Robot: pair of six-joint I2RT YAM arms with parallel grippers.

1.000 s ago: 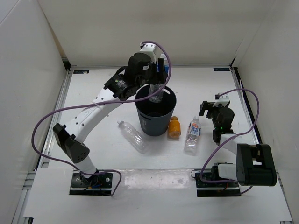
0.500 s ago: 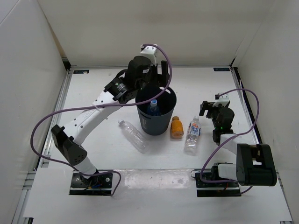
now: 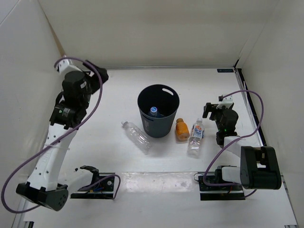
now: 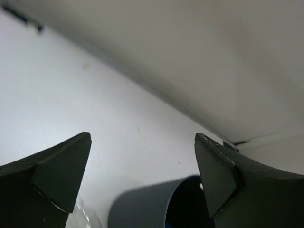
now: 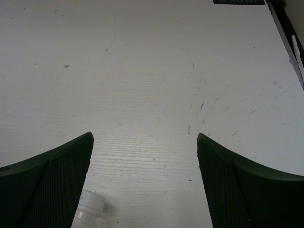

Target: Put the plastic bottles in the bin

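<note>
The dark blue-grey bin [image 3: 146, 122] stands mid-table, and a bottle with a blue cap [image 3: 154, 111] stands inside it. A plain clear bottle [image 3: 136, 137] lies left of the bin. To the bin's right are a short orange bottle [image 3: 180, 129] and a clear bottle with a white colourful label [image 3: 195, 137]. My left gripper [image 3: 98, 76] hangs open and empty at the far left. In the left wrist view the left gripper [image 4: 142, 137] faces the bin [image 4: 142, 209]. My right gripper [image 3: 214, 108] is open behind the labelled bottle, whose white cap [image 5: 90, 206] shows beside its left finger [image 5: 47, 185].
White walls close in the table on the left, back and right. The right arm's base [image 3: 256, 167] sits at the near right edge. A purple cable [image 3: 33, 156] loops along the left arm.
My left gripper opened and the blue-capped bottle dropped into the bin. The left arm then swung away from above the bin to the far left. The right arm stayed still.
</note>
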